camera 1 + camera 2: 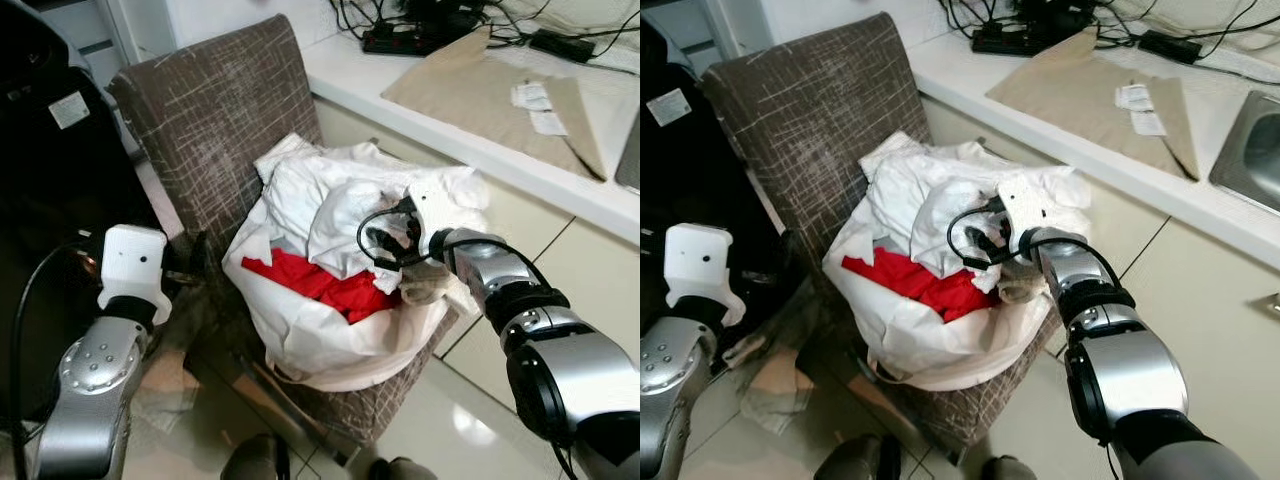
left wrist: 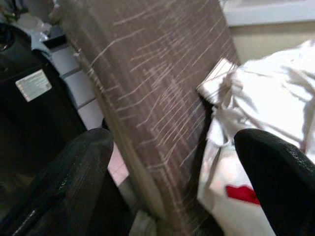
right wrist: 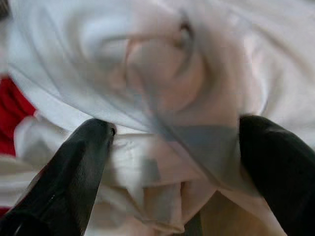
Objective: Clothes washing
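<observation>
My right end effector (image 1: 392, 243) reaches into the heap of white laundry (image 1: 340, 200) piled on the brown woven chair (image 1: 215, 110), its two black fingers (image 3: 74, 167) spread wide apart with a fold of pale cloth lying between them — I cannot say they have closed on anything. A red garment (image 1: 325, 285) lies in the middle of the heap, inside an open white cloth bag that stands on the seat. My left end effector (image 2: 172, 187) hovers beside the chair's back, fingers wide open and holding nothing; its wrist view looks along the woven backrest, with the laundry on one side and a black appliance (image 2: 34, 113) on the other. That appliance carries a white label (image 2: 33, 84), its print too small to read. On the white surface (image 1: 400, 95) behind the chair lie a tan cloth (image 1: 470, 90), paper slips (image 1: 535, 100) with unreadable writing, and a black power strip (image 1: 410, 38) with cables. The right eye view takes in a metal sink (image 1: 1250, 150) at the surface's far end — the left eye view catches just its edge.
</observation>
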You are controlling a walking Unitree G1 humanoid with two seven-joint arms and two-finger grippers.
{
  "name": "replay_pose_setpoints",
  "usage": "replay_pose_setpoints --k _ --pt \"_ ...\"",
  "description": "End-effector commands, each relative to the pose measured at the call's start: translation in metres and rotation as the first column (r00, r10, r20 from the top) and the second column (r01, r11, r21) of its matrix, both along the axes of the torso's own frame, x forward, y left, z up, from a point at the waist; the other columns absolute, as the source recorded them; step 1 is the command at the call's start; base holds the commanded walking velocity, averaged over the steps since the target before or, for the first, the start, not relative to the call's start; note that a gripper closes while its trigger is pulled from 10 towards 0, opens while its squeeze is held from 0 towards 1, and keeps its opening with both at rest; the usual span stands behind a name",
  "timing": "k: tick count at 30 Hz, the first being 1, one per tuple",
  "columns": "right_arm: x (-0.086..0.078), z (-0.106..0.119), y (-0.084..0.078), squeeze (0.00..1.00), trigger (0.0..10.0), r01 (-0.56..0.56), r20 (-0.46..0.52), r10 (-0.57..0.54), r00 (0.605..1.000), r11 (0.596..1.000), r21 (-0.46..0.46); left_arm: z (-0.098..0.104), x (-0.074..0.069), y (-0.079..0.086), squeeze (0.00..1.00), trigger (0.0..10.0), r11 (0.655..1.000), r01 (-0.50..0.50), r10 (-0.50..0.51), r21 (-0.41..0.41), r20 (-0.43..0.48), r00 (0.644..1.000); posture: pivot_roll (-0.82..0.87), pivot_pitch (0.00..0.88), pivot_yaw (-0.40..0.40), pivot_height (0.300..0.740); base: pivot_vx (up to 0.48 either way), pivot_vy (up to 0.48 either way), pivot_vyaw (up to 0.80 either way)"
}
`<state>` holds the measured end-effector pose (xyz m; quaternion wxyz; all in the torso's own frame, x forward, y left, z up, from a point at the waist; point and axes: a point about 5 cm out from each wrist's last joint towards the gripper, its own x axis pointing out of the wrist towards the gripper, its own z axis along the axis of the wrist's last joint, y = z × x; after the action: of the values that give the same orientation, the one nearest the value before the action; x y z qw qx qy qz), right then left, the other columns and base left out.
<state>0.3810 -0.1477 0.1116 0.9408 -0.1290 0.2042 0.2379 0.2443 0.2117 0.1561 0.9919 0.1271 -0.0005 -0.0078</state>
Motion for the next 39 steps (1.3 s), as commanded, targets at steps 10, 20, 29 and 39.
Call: replay_pose_setpoints --k 10,20,29,39 --pt "0.004 0.002 -0.017 0.0 0.0 0.196 0.261 -0.117 0.958 0.933 -0.302 0.009 -0.006 -0.002 0.0 10.0 1.0 -0.002 0.002 0.002 -0.013 1.0 0.18 0.199 -0.008 0.731 0.0 0.0 0.0" --pt "-0.005 -0.013 -0.011 0.0 0.0 0.186 0.282 -0.086 0.955 0.919 -0.349 0.005 -0.007 -0.012 0.0 10.0 1.0 0.028 -0.029 -0.012 -0.037 0.999 0.16 0.202 -0.001 0.731 0.0 0.0 0.0" --pt "-0.006 -0.016 -0.01 0.0 0.0 0.261 0.206 -0.241 0.948 0.962 -0.079 0.003 0.001 -0.021 0.0 10.0 0.998 0.056 -0.057 -0.019 -0.038 0.998 0.12 0.189 -0.007 0.731 0.0 0.0 0.0" --pt "-0.004 -0.005 0.0 0.0 0.0 0.231 0.193 -0.272 0.943 0.95 0.208 -0.003 0.019 -0.039 0.0 10.0 0.994 0.089 -0.091 -0.057 -0.022 0.996 0.04 0.124 -0.021 0.731 0.0 0.0 0.0"
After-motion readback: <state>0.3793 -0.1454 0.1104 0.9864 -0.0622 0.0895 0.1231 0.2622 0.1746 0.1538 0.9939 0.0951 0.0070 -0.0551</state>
